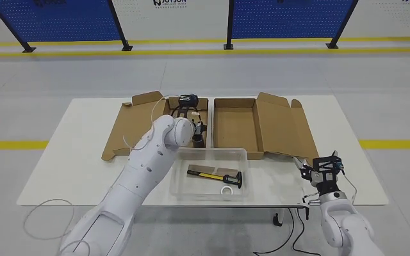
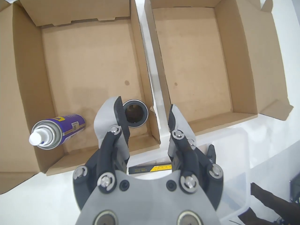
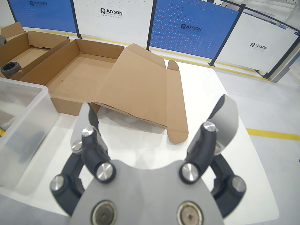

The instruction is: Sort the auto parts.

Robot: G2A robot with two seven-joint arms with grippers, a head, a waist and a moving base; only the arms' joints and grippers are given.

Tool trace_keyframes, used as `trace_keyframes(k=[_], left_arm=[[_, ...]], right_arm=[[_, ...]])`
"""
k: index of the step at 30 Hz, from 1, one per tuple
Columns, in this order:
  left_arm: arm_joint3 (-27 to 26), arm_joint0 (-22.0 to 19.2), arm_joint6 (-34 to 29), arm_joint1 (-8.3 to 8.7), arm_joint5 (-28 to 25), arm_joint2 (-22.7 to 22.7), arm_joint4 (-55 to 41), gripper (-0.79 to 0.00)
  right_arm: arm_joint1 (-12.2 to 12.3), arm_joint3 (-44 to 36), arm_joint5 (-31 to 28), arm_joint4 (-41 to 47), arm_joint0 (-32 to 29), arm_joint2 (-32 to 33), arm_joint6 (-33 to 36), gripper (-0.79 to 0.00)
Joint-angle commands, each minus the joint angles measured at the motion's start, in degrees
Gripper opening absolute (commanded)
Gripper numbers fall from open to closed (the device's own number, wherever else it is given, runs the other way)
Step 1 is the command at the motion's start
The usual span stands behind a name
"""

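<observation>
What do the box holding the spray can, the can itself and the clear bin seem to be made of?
Box: brown cardboard, matte, folded flaps.
Spray can: probably metal, shiny rim; white nozzle looks plastic.
Bin: translucent plastic; dark shapes show through its wall.

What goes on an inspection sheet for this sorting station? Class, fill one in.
Surface: white table, bearing two boxes and a bin.
Job's things: spray can and black ring in the left box; right box empty; clear bin holds a black-and-yellow item and a white ring.
Clutter: nothing seen.
Tools: left tool open above the left box's near corner, by the black ring; right tool open over the table beside the right box's flap.
Cables: white loop off the table's near left corner; black cable below its near edge.
Surroundings: blue and white panels, yellow floor lines.
</observation>
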Motion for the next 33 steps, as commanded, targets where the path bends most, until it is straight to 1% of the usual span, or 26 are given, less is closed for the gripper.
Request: trace_keyframes(k=[1,6,10,13,15,17,22,25,29,33], left_arm=[[-4.90,2.26,-1.50,0.72,-0.77,-1.04,1.73,-0.416],[-14.44,7.01,-4.91,2.02,-2.61,-2.84,5.17,-0.422],[-19.78,10.10,-7.41,2.63,-4.00,-4.38,4.36,-0.413],[-22.22,12.14,-9.23,2.73,-5.21,-6.20,-2.12,-0.409],[-22.86,13.10,-9.84,2.93,-5.63,-6.18,-1.51,-0.409],[-23.02,13.79,-11.03,2.88,-5.15,-6.62,-4.66,-0.406],[-23.24,15.03,-11.03,2.81,-4.09,-5.58,-5.56,-0.413],[-23.54,15.48,-10.94,2.80,-4.35,-4.12,-4.16,-0.413],[-23.41,15.57,-12.01,2.77,-5.63,-2.15,-2.89,-0.413],[-22.53,14.87,-14.03,2.67,-8.17,0.16,-1.86,-0.416]], right_arm=[[0.00,0.00,0.00,0.00,0.00,0.00,0.00,0.000],[0.00,0.00,0.00,0.00,0.00,0.00,0.00,0.000],[0.00,0.00,0.00,0.00,0.00,0.00,0.00,0.000],[0.00,0.00,0.00,0.00,0.00,0.00,0.00,0.000],[0.00,0.00,0.00,0.00,0.00,0.00,0.00,0.000],[0.00,0.00,0.00,0.00,0.00,0.00,0.00,0.000],[0.00,0.00,0.00,0.00,0.00,0.00,0.00,0.000],[0.00,0.00,0.00,0.00,0.00,0.00,0.00,0.000],[0.00,0.00,0.00,0.00,0.00,0.00,0.00,0.000],[0.00,0.00,0.00,0.00,0.00,0.00,0.00,0.000]])
